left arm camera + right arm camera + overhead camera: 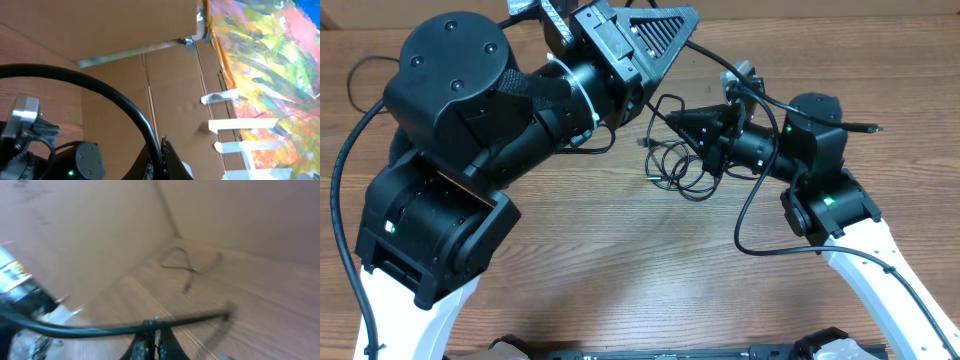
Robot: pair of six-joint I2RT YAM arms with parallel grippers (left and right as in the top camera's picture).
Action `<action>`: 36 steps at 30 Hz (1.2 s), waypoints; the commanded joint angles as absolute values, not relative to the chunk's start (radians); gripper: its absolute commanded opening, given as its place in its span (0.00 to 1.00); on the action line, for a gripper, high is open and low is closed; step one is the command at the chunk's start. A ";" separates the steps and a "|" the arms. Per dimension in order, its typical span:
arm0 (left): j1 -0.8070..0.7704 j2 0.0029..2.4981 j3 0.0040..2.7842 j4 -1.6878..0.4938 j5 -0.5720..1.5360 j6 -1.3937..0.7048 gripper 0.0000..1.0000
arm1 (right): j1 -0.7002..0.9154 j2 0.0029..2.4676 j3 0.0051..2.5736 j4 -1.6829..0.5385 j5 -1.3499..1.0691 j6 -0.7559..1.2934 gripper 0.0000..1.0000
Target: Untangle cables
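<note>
The thin black flexible cables (665, 178) lie in the centre of the overhead view as a loose tangle of narrow loops on the brown wooden table (620, 280), whose surface shows a fine straight grain. The right gripper (665, 118), matte black and tapering to a point, reaches from the right side of the frame toward the upper edge of this tangle. In the right wrist view, which is blurred, the right gripper (151, 332) stands at the bottom centre with its two fingers pressed together on one thin cord (195, 318), and this cord runs across the lower part of the frame in a slightly bent line. A second piece of cord (191, 271) lies flat on the wood in the upper middle, making a rounded loop with one small plug end. The left gripper (682, 20) is at the top centre of the overhead view, a black ribbed wedge raised above the table. In the left wrist view the left gripper (164, 159) shows at the bottom edge as one dark pointed tip, closed on a black cable. Behind it stand a plain brown cardboard wall (175, 90) with a fold line, white strips of tape (242, 123), and a sheet painted in bright yellow, orange and blue strokes (270, 65). The smooth black cable (125, 107) in the gripper curves across the left half.
</note>
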State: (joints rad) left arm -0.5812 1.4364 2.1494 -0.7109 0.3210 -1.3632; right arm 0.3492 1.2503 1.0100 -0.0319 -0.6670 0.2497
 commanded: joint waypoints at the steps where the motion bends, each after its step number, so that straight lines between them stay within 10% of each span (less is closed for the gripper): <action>1: -0.583 1.418 2.164 -0.716 0.302 -1.376 0.04 | 0.352 1.239 1.029 -0.096 -0.452 0.210 0.13; 10: -0.583 1.418 2.164 -0.751 0.274 -1.377 0.04 | 0.366 1.239 1.029 -0.065 -0.561 -0.040 0.83; 31: -0.583 1.419 2.164 -0.767 0.292 -1.451 0.04 | 0.417 1.239 1.029 0.076 -0.675 -0.140 0.84; 36: -0.583 1.418 2.164 -0.766 0.326 -1.467 0.04 | 0.421 1.240 1.029 0.073 -0.676 -0.126 0.65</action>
